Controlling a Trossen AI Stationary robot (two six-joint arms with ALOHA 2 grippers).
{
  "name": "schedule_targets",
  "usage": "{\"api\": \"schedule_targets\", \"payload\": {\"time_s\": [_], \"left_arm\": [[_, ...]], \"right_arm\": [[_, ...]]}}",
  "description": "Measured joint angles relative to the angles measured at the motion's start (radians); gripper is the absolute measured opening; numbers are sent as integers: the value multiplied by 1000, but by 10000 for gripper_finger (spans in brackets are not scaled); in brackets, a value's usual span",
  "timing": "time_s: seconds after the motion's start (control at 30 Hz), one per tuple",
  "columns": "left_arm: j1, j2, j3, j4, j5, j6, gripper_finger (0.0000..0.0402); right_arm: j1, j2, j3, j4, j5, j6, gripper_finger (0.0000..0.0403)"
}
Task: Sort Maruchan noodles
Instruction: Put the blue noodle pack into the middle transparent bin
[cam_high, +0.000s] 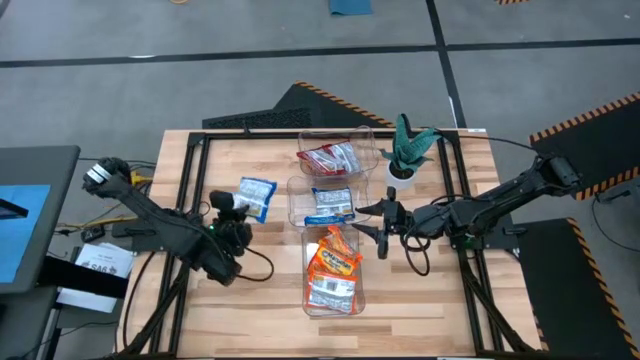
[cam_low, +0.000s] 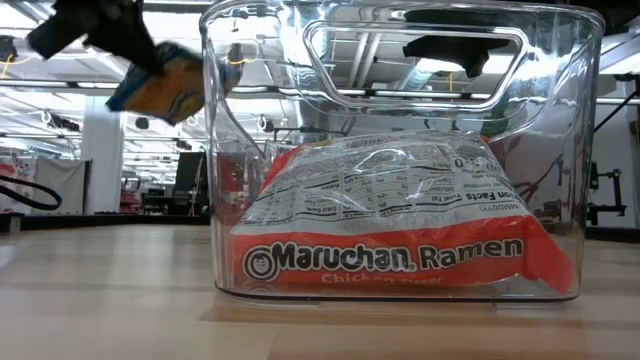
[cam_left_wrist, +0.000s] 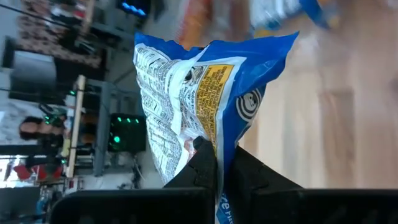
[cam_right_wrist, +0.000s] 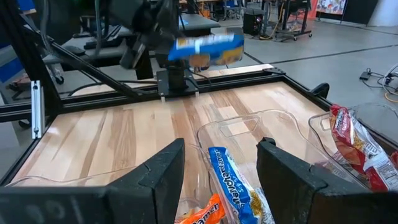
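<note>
Left gripper (cam_left_wrist: 217, 163) clamped on blue noodle packet (cam_left_wrist: 199, 93), right gripper (cam_right_wrist: 221, 163) half open

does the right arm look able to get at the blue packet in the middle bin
Probably yes: the right gripper, open, hangs beside the middle bin, whose top is open, and nothing covers the blue packet. The left gripper is apart, holding another packet.

Three clear bins (cam_high: 296, 201) line the table's middle, with bare wood (cam_high: 270, 290) left of them.
</note>
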Motion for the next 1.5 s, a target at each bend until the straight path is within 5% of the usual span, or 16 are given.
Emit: {"api": "schedule_targets", "payload": {"time_s": [0.2, 0.4, 0.57, 0.73, 1.0, 1.5], "left_arm": [[52, -72, 1, 199, -83, 212, 0], [138, -73, 1, 493, -36, 533, 0], [248, -73, 1, 746, 179, 747, 0], [373, -73, 1, 1020, 522, 892, 0], [533, -37, 2, 1234, 837, 935, 0], [577, 142, -65, 1379, 881, 930, 0]], "right_arm": [[0, 0, 0, 1, 0, 0, 218], [0, 0, 0, 2, 0, 0, 218], [0, 0, 0, 2, 0, 0, 218], [0, 0, 0, 1, 0, -1, 218], [0, 0, 0, -6, 0, -3, 218], [0, 0, -1, -19, 0, -2, 218]]}}
